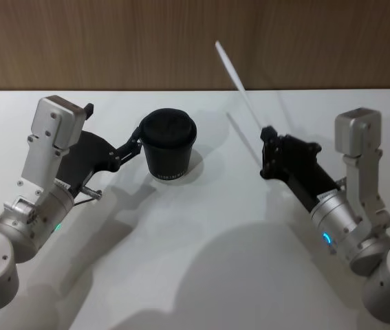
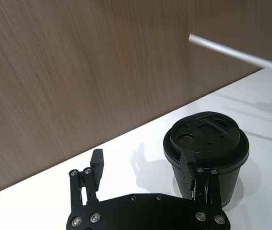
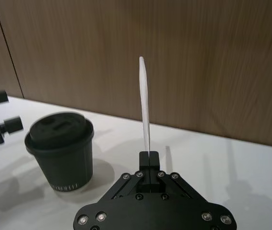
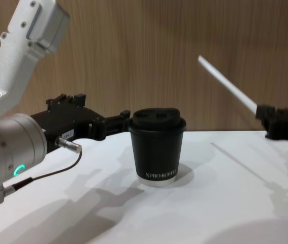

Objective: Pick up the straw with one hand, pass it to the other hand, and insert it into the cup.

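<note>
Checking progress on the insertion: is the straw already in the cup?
No, the straw sticks up in the air from the right hand, off to the side of the cup and apart from it.

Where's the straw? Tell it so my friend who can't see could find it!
Start at the white table before the wooden wall and go to the robot's right side, where the right gripper is clamped shut. The straw is the thin white stick slanting up out of it, off the table. Its neighbours are black: the cup and the left gripper, open beside that cup.
</note>
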